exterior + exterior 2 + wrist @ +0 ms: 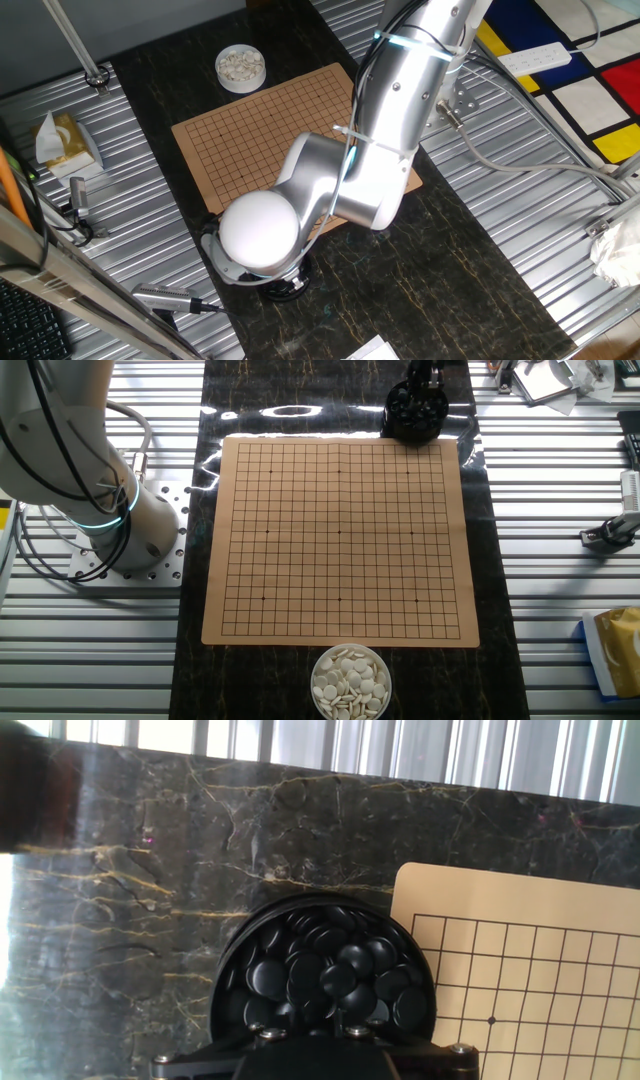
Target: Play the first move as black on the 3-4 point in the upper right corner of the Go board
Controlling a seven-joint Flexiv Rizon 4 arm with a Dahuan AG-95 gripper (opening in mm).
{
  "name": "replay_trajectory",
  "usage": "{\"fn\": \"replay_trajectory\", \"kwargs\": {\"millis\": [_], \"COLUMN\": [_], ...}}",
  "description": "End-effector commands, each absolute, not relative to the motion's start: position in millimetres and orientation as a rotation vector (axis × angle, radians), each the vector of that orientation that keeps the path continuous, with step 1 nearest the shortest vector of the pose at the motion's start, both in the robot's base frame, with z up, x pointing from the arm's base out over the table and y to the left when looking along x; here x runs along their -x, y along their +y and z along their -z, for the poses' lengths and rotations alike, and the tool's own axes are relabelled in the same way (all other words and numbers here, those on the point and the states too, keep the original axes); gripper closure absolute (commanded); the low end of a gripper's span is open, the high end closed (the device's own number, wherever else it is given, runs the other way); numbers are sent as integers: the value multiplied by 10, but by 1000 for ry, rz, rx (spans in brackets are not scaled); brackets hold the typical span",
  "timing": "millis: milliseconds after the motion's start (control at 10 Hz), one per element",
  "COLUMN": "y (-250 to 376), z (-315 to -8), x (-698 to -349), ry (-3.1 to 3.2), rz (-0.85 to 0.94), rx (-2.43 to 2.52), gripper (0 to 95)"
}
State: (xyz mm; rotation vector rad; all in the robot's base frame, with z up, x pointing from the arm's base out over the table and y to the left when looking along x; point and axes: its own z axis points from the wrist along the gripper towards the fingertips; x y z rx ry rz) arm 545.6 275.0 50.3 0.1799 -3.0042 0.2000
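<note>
White stones bowl (350, 680), tissue box (68, 143)

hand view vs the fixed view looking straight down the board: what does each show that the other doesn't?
Only the hand view: the black stones individually, heaped in their bowl, seen from close above. The gripper fingertips are in frame, slightly open.

Only the fixed view: the whole Go board with no stones on it, the bowl of white stones at its near edge, and the arm's base on the left.

Both: the black bowl off a board corner, on the dark marbled tabletop, plus that corner's grid.
</note>
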Motion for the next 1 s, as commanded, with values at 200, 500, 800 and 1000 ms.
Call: {"fn": "replay_trajectory", "kwargs": {"millis": [200,500,800,1000], "y": [2752,2748,2748,2748], "z": [-505,-530,-530,-531], "x": [-5459,-5456,-5456,-5456], "ry": [-3009,-3010,-3012,-3015], "rz": [-202,-204,-200,-195], "rx": [-170,-168,-166,-165], "gripper": [760,760,950,950]}}
